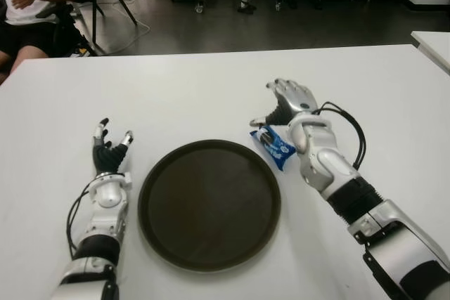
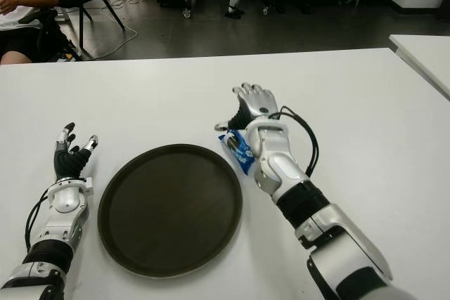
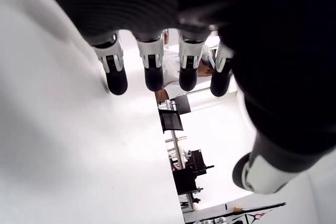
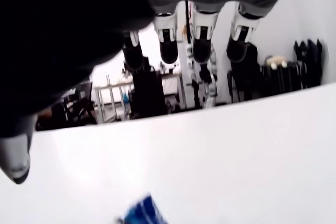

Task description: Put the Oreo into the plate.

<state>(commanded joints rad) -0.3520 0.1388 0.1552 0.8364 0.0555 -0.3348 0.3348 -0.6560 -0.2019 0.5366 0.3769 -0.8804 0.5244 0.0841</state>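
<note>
A blue Oreo pack (image 1: 273,145) lies on the white table (image 1: 211,96) just right of the round dark plate (image 1: 209,203), close to its rim. My right hand (image 1: 287,103) hovers just beyond the pack, fingers spread and holding nothing; the wrist passes over the pack's right side. In the right wrist view a blue corner of the pack (image 4: 142,213) shows below the extended fingers (image 4: 168,51). My left hand (image 1: 109,147) shows left of the plate, fingers extended upward, empty.
A seated person (image 1: 28,5) is at the far left beyond the table. Chairs and equipment stands line the dark floor behind. A second white table's corner (image 1: 432,43) shows at the far right.
</note>
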